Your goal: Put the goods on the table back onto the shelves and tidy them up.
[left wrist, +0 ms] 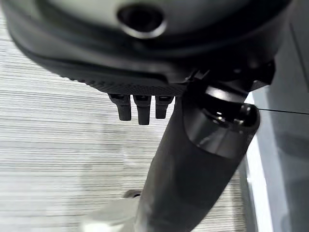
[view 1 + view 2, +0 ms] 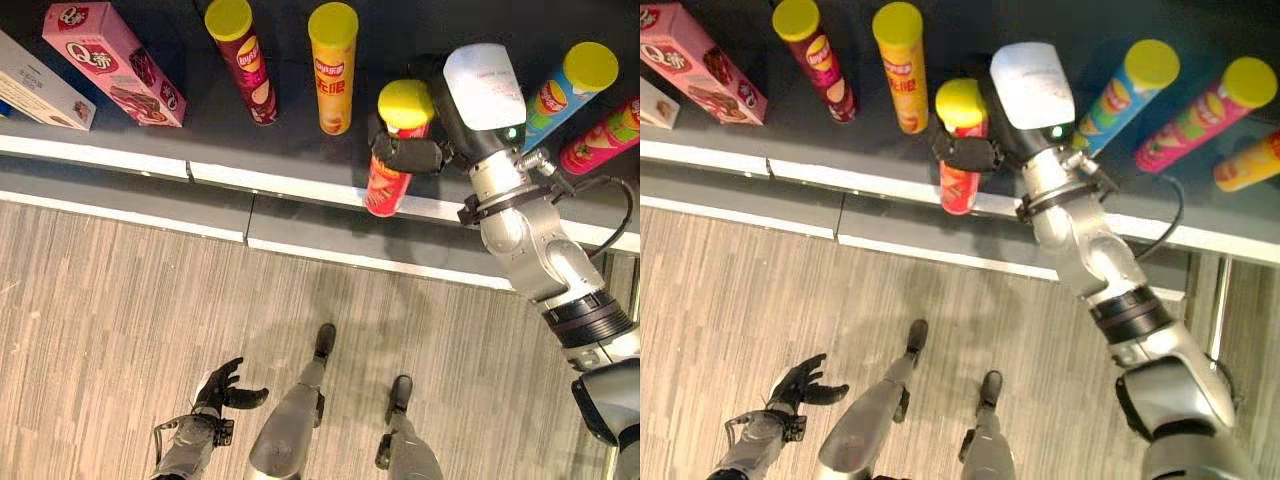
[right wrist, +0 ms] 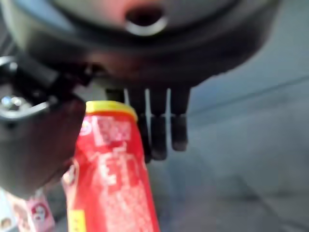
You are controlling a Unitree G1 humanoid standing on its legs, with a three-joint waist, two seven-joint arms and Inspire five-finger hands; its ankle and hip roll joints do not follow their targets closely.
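Your right hand (image 2: 418,152) has its fingers and thumb curled round a tall red cardboard crisp tube with a yellow lid (image 2: 392,150), upper centre of the frame, over the front edge of the dark shelf (image 2: 300,150); whether the tube's base touches the shelf you can't quite tell. Left of it stand an orange-yellow tube (image 2: 333,68) and a maroon tube (image 2: 243,60), with a pink snack box (image 2: 112,63) at upper left. Your left hand (image 2: 222,389) hangs open at lower left over the grey striped floor (image 2: 120,300).

Shelf (image 2: 300,150): 2 boxes at left, 2 cans (image 2: 245,60) beside it, held can (image 2: 395,150) at front edge, 2 cans (image 2: 565,85) right.
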